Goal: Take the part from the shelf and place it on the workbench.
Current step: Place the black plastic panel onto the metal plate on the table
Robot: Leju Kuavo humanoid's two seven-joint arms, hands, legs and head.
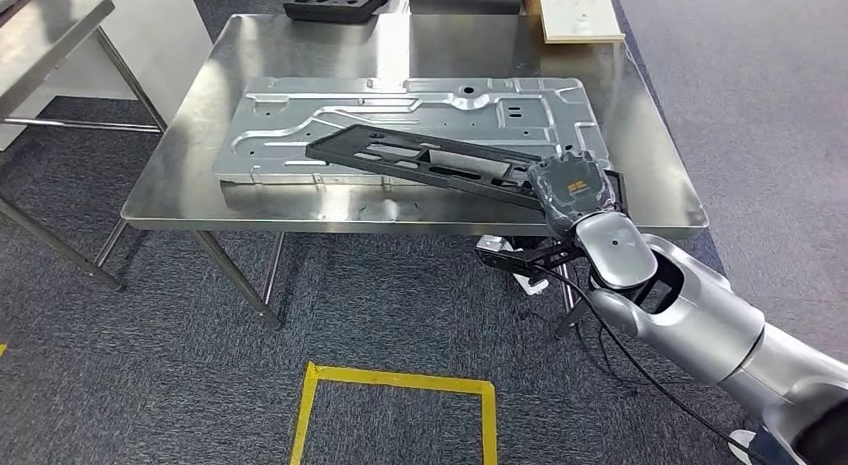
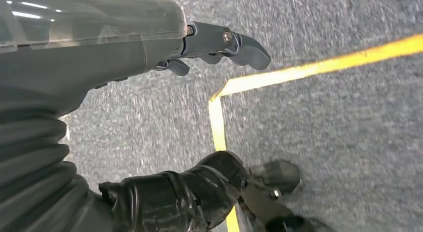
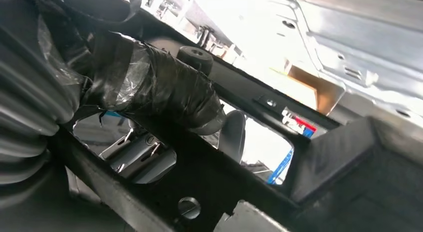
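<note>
Hanging nearest of all, the left hand [image 2: 214,47] points down at grey carpet crossed by yellow floor tape [image 2: 319,67], its fingers apart and holding nothing. One step farther out, the right hand [image 1: 572,190] reaches over the near edge of the workbench [image 1: 180,175] and grips the near end of the part [image 1: 430,160], a long black frame with cut-out windows; in the right wrist view the taped thumb [image 3: 164,92] lies across one rail of the frame [image 3: 209,182], so the grasp looks firm. The part lies slanted across a big pressed metal panel [image 1: 300,115] that already rests flat on the bench, its far end over the panel's middle and its gripped end at the bench's front right; whether the far end touches the panel or hovers just above it I cannot tell. The risk I see is in the letting go: the frame is held at one end alone, so if the hand opens while the near end overhangs the bench edge, the part could tip or slide off toward the floor, and dragging it could scrape or shift the panel beneath. Lowering it until it rests fully on the panel before releasing would seem the safer course. By count: one black part, one metal panel, one workbench in use, a second steel table [image 1: 40,35] at the far left, and beyond the bench one black moulded tray [image 1: 335,3] and one pale flat board [image 1: 580,13].
</note>
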